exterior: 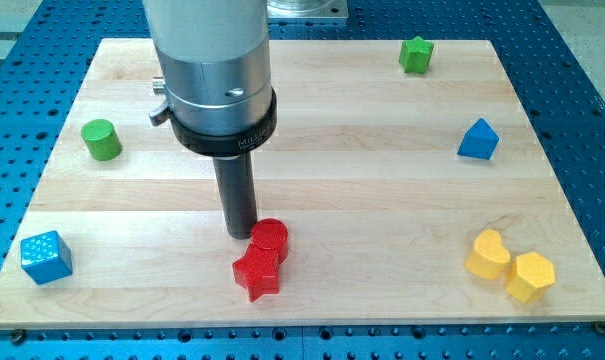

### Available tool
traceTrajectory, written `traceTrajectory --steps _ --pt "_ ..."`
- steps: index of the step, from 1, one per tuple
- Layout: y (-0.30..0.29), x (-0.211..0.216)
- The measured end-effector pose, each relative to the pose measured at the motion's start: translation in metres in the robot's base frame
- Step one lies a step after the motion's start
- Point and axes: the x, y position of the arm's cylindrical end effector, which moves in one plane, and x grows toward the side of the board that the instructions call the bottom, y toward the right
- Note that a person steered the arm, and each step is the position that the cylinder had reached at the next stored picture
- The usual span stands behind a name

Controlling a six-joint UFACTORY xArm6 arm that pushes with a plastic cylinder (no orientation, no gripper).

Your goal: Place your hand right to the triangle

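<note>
The blue triangle block [478, 140] lies near the view's right edge of the wooden board [382, 200], above the middle. My tip [241, 234] rests on the board at the lower centre, far to the left of the triangle. It stands just left of the red cylinder [271, 238], close to or touching it. The red star [257, 272] sits right below that cylinder, touching it.
A green cylinder [101, 139] is at the left, a blue cube [46, 257] at the lower left. A green star-like block [416, 54] is at the top right. A yellow heart [488, 254] and a yellow hexagon [530, 276] touch at the lower right.
</note>
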Motion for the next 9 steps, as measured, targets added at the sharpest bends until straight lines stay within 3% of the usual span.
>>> traceTrajectory --steps 2,6,9 --pt "-0.004 -0.053" --pt "0.003 -0.051" --pt "0.221 -0.036"
